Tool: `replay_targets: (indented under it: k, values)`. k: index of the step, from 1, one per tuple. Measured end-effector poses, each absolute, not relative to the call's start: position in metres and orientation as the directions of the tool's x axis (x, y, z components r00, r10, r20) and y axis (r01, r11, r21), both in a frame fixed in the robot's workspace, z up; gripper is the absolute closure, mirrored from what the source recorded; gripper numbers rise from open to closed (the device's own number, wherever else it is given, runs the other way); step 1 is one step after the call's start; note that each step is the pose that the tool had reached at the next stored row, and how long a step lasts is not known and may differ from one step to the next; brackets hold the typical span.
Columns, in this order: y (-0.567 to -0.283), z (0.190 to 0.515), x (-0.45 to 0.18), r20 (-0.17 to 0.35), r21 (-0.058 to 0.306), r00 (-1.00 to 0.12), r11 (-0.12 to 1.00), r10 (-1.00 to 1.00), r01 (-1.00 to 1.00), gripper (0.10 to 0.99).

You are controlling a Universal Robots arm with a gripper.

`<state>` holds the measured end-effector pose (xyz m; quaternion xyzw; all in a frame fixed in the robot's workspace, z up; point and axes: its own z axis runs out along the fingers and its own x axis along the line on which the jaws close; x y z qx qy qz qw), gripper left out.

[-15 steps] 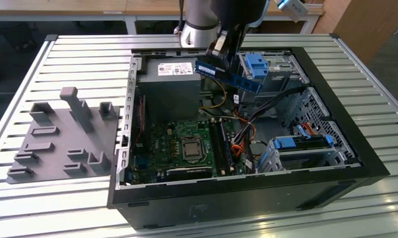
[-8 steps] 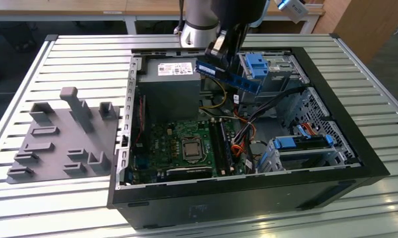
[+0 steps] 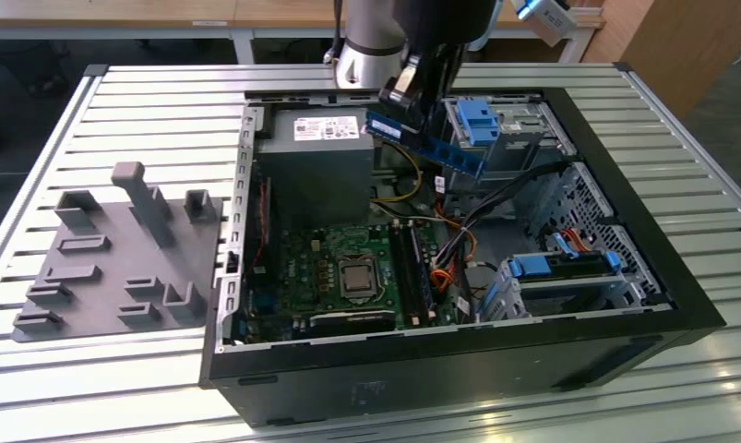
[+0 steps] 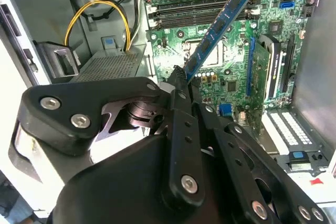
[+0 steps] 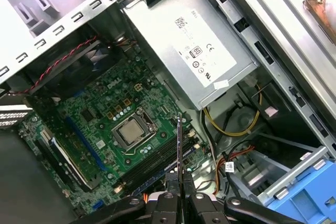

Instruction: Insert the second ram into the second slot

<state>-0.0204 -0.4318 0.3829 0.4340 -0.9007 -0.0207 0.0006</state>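
1. Thin, long dark-blue circuit-board RAM stick (image 3: 427, 145) w/ small black chips + pale label: in the air, well above the green motherboard (image 3: 333, 277), tilted, not in any slot. In the second wrist view the RAM stick (image 4: 218, 27) slants across the board. In the first wrist view the RAM stick (image 5: 179, 145) shows edge-on.
2. Handling (my judgement): light and stiff, but fragile, w/ thin board, bare chips and an exposed contact edge. Prob. twists or slips if pinched loosely. Best hold = the two flat faces near one end, contact edge left free.
3. Black two-finger gripper (image 3: 405, 103): clamped near the middle of the stick, fingers pressing both flat faces. That grip is plain at the gripper (image 5: 179, 184) in the first wrist view.
4. Long black memory slots (image 3: 411, 268) sit on the motherboard just beside the square metal CPU socket (image 3: 355, 275). Can't tell whether any slot is already filled.
5. Near the motherboard: grey metal power supply box (image 3: 315, 161) at its edge, yellow cables (image 5: 231, 132) beside that box, orange cables (image 3: 448, 268) close to the slots. The orange cables look the likeliest snag. Light-blue plastic drive brackets (image 3: 475, 120) are near one end of the stick.
6. Outside the black PC case (image 3: 469, 355): grey plastic fixture tray (image 3: 112, 258) w/ pegs, well apart from the motherboard, on the exterior view's left.
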Motion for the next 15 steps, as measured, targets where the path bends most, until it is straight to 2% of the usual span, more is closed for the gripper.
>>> replay_targets:
  k: [15]
  values:
    - [-0.4318, 0.3829, -0.0204, -0.017, 0.038, -0.693, 0.692, -0.720, -0.721, 0.949]
